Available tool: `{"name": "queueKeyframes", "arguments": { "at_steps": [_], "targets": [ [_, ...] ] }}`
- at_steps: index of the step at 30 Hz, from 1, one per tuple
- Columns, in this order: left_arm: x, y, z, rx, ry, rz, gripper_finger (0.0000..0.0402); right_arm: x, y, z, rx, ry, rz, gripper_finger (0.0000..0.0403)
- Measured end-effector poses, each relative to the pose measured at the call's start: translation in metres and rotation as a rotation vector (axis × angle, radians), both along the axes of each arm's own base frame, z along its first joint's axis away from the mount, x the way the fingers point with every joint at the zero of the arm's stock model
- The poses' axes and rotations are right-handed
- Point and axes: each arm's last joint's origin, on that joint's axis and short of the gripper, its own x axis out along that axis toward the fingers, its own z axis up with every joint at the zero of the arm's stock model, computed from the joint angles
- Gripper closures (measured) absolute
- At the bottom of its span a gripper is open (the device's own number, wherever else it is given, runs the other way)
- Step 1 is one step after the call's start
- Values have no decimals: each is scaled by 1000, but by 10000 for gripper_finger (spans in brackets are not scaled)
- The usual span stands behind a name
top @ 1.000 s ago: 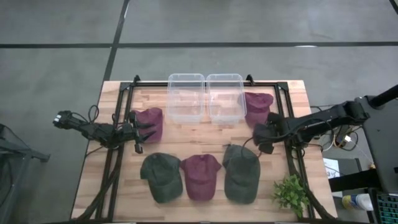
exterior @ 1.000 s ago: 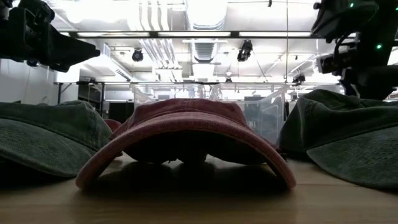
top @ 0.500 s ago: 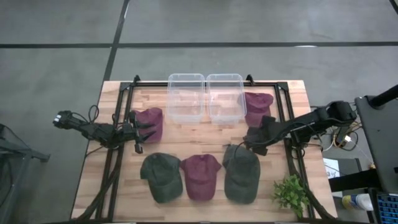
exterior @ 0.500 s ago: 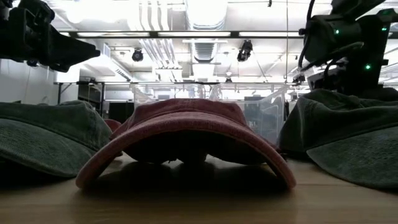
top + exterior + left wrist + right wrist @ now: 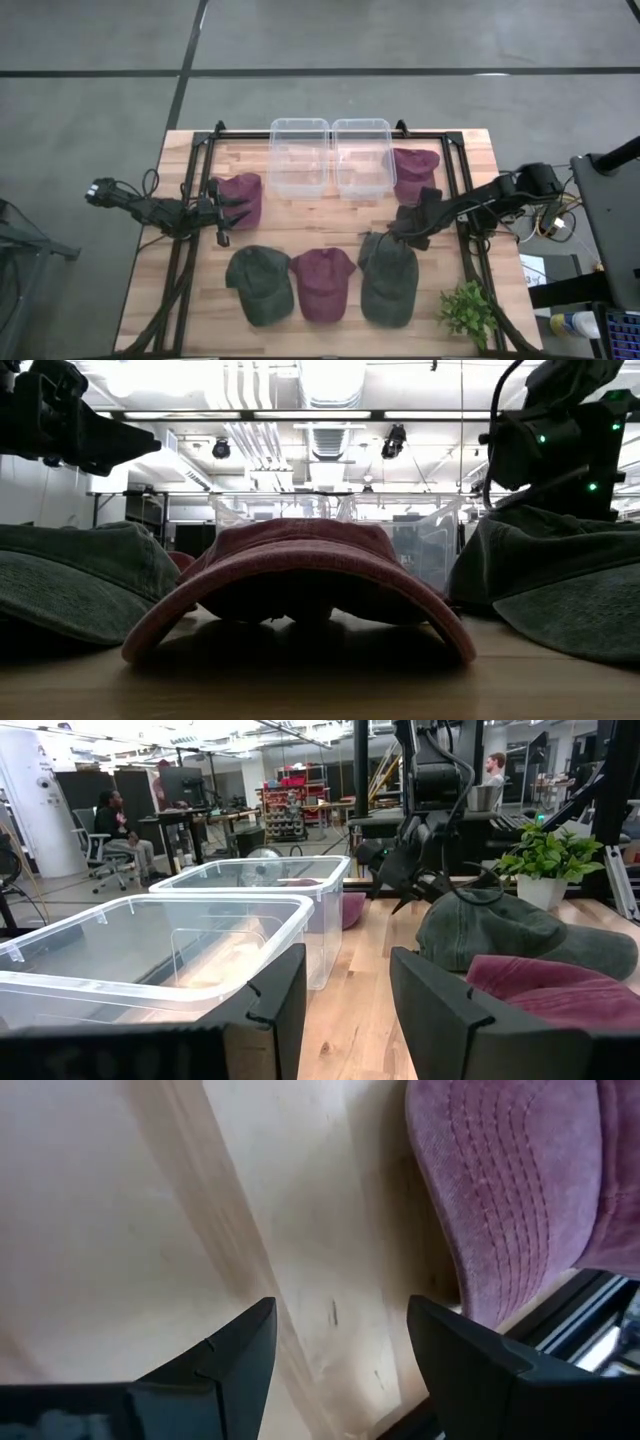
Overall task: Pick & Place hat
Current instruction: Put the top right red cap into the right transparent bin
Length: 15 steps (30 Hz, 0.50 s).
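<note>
Five hats lay on the wooden table (image 5: 470, 150): a maroon hat (image 5: 413, 173) near the right edge beside the right clear bin (image 5: 362, 156), a second maroon hat (image 5: 241, 197) toward the left edge beside the left clear bin (image 5: 299, 156), and along the front edge a row of a green hat (image 5: 258, 284), a maroon hat (image 5: 322, 283) in the middle and another green hat (image 5: 388, 280). Both bins stood side by side at the back edge, touching each other. The right gripper (image 5: 404, 228) hung over bare wood between the right-hand maroon hat and the right green hat, its fingers (image 5: 228, 1360) apart with nothing between them, the maroon brim showing just beyond them in the right wrist view. The left gripper (image 5: 226, 213) waited high above the left maroon hat, its fingers (image 5: 280, 1005) also apart and empty. A small potted plant (image 5: 468, 311) stood at the front right corner. Beyond the table, a person (image 5: 110, 825) sat on a chair in the room.
</note>
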Motion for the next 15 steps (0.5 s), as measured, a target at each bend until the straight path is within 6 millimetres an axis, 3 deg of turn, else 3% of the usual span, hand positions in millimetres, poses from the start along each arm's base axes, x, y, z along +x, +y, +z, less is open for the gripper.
{"name": "queueKeyframes", "arguments": {
  "at_steps": [15],
  "targets": [
    [0, 0, 0, 0, 1, -1, 262, 1, -10, 0, -147, -47, -85, 181]
  ]
}}
